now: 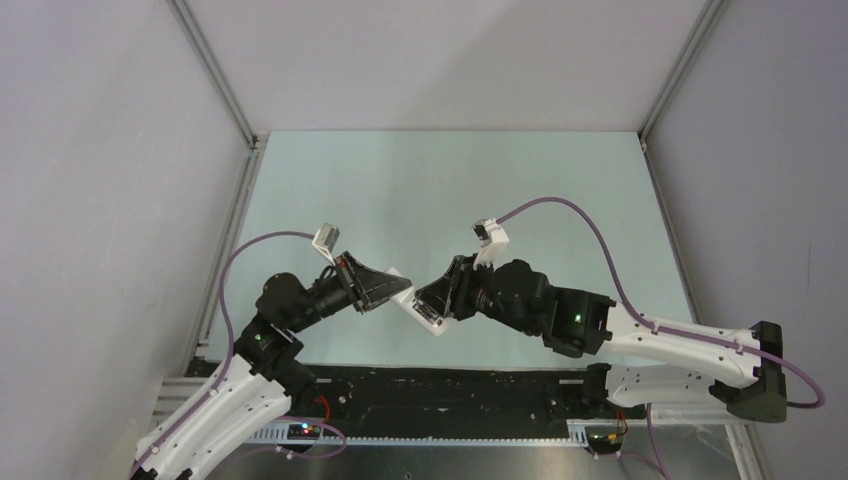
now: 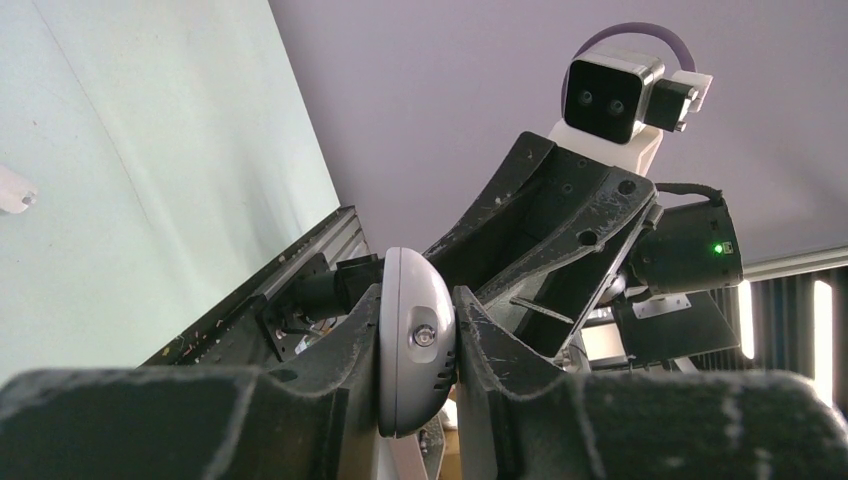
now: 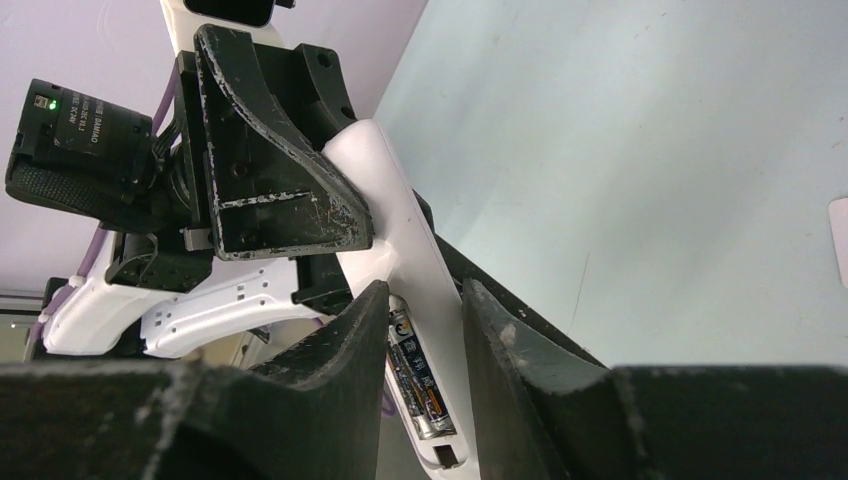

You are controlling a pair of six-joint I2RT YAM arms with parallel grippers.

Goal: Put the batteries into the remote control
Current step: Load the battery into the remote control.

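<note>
The white remote control (image 1: 408,297) is held in the air by my left gripper, above the near part of the table. My left gripper (image 1: 393,287) is shut on its rounded front end (image 2: 412,340), where a small emitter lens shows. My right gripper (image 1: 434,305) is part shut near the other end (image 3: 385,190), its fingertips in front of the remote's battery side. The battery bay faces the right wrist camera and is uncovered. Two dark batteries (image 3: 415,375) with printed labels lie side by side in it. The remote's buttons are hidden.
A small flat white piece (image 3: 838,225) lies on the pale green table top (image 1: 450,190); a white piece also shows at the left edge of the left wrist view (image 2: 14,190). Grey walls stand on three sides. A black rail (image 1: 450,390) runs along the near edge.
</note>
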